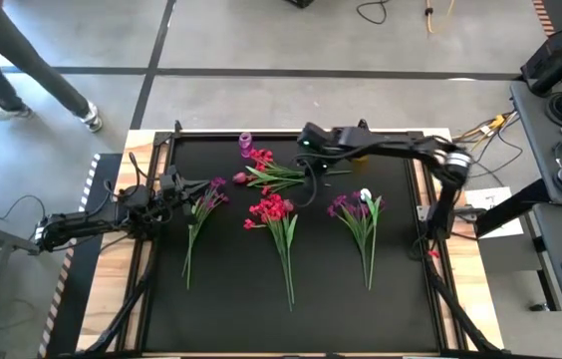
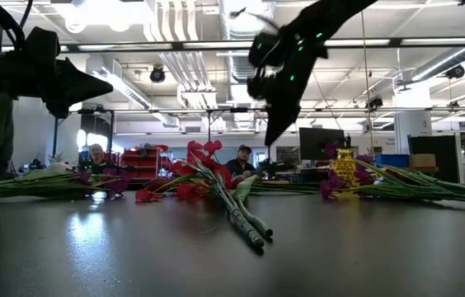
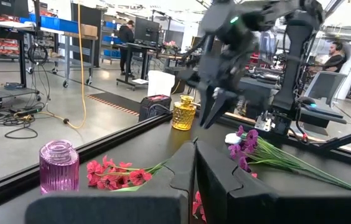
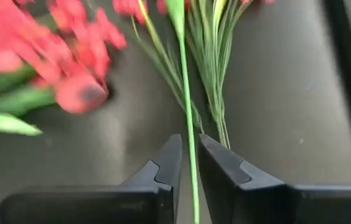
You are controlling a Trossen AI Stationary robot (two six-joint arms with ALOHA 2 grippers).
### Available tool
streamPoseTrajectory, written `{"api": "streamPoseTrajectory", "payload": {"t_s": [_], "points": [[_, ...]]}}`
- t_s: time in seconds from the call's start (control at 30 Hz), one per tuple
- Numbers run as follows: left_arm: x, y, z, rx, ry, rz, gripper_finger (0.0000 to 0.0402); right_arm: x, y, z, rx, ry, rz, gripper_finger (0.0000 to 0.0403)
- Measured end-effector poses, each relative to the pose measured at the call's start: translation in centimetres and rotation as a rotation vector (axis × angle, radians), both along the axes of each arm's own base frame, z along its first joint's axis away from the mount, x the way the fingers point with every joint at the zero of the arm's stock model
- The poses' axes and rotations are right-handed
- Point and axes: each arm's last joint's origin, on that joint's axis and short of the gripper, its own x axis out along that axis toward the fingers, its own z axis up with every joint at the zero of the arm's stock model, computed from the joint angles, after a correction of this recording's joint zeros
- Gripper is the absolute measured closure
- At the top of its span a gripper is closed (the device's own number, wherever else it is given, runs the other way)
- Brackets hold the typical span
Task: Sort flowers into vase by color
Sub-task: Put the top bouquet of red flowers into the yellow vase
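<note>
Flowers were all down on the black tabletop (image 1: 221, 299) at that point, and none stood in a vase as far as any view showed, so the sorting had barely begun. Three bunches lay in a row across the middle: the purple bunch (image 1: 204, 204) on the left, the red bunch (image 1: 273, 214) in the centre, and the magenta bunch with a white bud (image 1: 358, 211) on the right. A smaller red spray (image 1: 264, 172) lay toward the far edge.

Two vases waited at that far side, both unfilled: the purple vase (image 3: 58, 165) close to the red spray, and the yellow vase (image 3: 184, 114) farther along.

The right gripper (image 4: 190, 163) was up above the far centre of the tabletop, and its fingers (image 4: 166, 163) sat close together with nothing between them, above one thin green stem (image 4: 185, 93) lying on the tabletop.

The left gripper (image 3: 195, 165) waited at the left side beside the purple bunch, fingers almost together, holding nothing.

Still left, by my reckoning: every bunch into its matching vase.
</note>
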Motion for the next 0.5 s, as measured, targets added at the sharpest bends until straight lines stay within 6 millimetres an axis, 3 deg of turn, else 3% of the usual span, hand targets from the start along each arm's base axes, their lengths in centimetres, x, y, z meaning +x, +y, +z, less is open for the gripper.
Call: {"api": "streamPoseTrajectory", "payload": {"t_s": [0.27,0.5], "points": [[0.0,0.0,0.0,0.0,0.0,0.0,0.0402,2.2,-3.2,-2.8,0.054,0.125,0.092,0.0302],[0.0,0.0,0.0,0.0,0.0,0.0,0.0402,3.8,-5.5,-3.8,0.052,0.151,0.113,0.025]]}}
